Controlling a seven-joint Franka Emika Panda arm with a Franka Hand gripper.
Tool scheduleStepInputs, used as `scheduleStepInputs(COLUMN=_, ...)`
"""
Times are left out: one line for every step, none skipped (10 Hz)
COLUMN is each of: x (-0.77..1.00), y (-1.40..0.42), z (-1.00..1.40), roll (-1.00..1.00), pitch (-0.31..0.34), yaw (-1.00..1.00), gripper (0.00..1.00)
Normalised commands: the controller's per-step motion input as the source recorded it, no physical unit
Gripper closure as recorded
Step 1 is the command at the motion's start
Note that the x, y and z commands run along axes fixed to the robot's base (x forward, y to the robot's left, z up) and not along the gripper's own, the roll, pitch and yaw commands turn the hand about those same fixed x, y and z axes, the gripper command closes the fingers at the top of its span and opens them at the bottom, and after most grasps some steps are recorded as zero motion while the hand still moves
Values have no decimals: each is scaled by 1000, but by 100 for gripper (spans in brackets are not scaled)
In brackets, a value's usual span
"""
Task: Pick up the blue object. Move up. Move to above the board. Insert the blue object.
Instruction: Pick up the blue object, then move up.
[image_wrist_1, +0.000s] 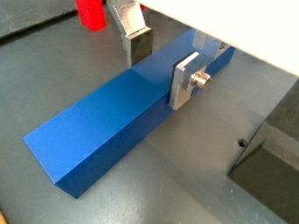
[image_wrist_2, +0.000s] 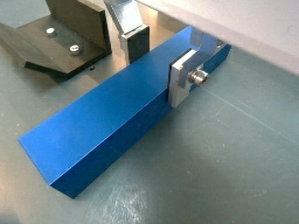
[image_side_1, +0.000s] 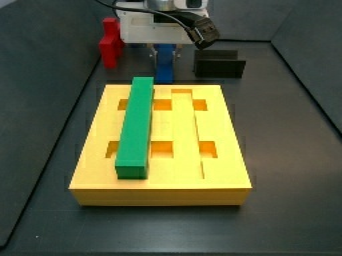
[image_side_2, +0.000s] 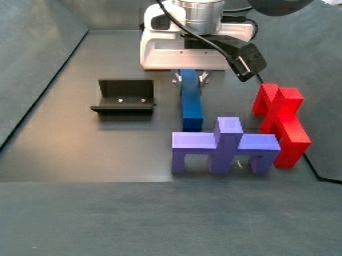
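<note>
Both wrist views show the gripper (image_wrist_2: 159, 59) low over the blue object (image_wrist_2: 117, 122), which lies flat on the desk (image_wrist_2: 211, 166) between the jaws; they are closed on it, near its middle. Such a centred grip probably keeps the bar level when lifted.

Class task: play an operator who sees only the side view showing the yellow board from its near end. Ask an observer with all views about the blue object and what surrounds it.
Operator: Is the gripper around the blue object?
Observer: Yes. In a wrist view the gripper has one finger on each side of the blue object, near its middle.
Operator: Is it lifted?
Observer: No, it appears to lie flat on the floor.
Operator: Anything hidden from me?
Observer: A purple cross-shaped piece stands just beyond the bar's far end.
Operator: Is the board's groove free?
Observer: The green bar fills one; the board has another open.
</note>
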Motion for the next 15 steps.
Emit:
scheduleStepInputs(x=0, y=0, z=0, roll=0, pitch=0, yaw=0, gripper=100)
scheduleStepInputs(x=0, y=0, z=0, roll=0, pitch=0, yaw=0, gripper=100)
scheduleStepInputs(x=0, y=0, z=0, roll=0, pitch=0, yaw=0, gripper=100)
scheduleStepInputs(x=0, y=0, z=0, roll=0, pitch=0, yaw=0, gripper=100)
scheduleStepInputs(x=0, y=0, z=0, roll=0, pitch=0, yaw=0, gripper=100)
scheduleStepInputs(x=0, y=0, z=0, roll=0, pitch=0, yaw=0, gripper=100)
scheduleStepInputs(x=0, y=0, z=0, roll=0, pitch=0, yaw=0, gripper=100)
scheduleStepInputs(x=0, y=0, z=0, roll=0, pitch=0, yaw=0, gripper=100)
scheduleStepInputs(x=0, y=0, z=0, roll=0, pitch=0, yaw=0, gripper=100)
scheduleStepInputs(x=0, y=0, z=0, roll=0, pitch=0, yaw=0, gripper=100)
scheduleStepInputs(x=0, y=0, z=0, roll=0, pitch=0, yaw=0, gripper=100)
scheduleStepInputs(x=0, y=0, z=0, roll=0, pitch=0, yaw=0, gripper=100)
scheduleStepInputs(x=0, y=0, z=833, roll=0, pitch=0, yaw=0, gripper=100)
scheduleStepInputs(x=-14, y=-26, z=798, roll=-7, pitch=15, yaw=6, gripper=100)
scheduleStepInputs(x=-47, y=-33, z=670, roll=-20, pitch=52, yaw=11, gripper=100)
